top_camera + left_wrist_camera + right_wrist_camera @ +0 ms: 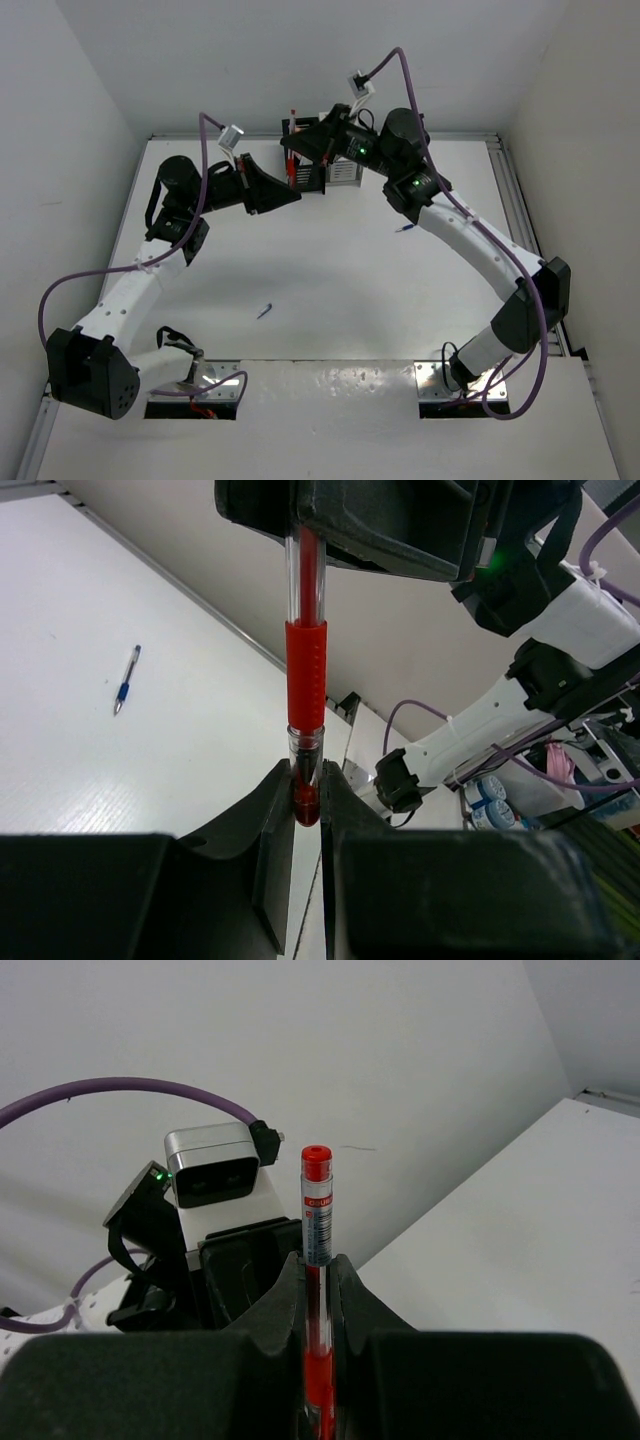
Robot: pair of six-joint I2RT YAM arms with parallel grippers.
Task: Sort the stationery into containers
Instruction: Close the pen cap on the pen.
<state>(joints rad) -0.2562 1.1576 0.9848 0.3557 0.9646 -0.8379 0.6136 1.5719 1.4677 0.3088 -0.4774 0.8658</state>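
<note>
Near the containers point(343, 173), left fingers point(270, 825) and right fingers point(282, 1300) both pinch one red pen point(305, 670); label point(319, 1204) unreadable.

Red pen point(305, 670) stands upright near black and white holders point(343, 172); blue pen point(264, 311) lies well apart.

The red pen point(305, 670) has a clear barrel, red ink, a ribbed red grip and a red end cap above a red label. The left fingers point(265, 870) and right fingers point(275, 1305) on it are black. Just beside the red pen stand a black holder point(306, 180) and a white holder point(345, 172) with dark slots. Well apart from the red pen, a blue pen point(264, 311) with a clear barrel lies on the white counter point(340, 280). The cable point(120, 1087) is purple, and the arms point(470, 240) are white and black with green lights point(414, 184).
</note>
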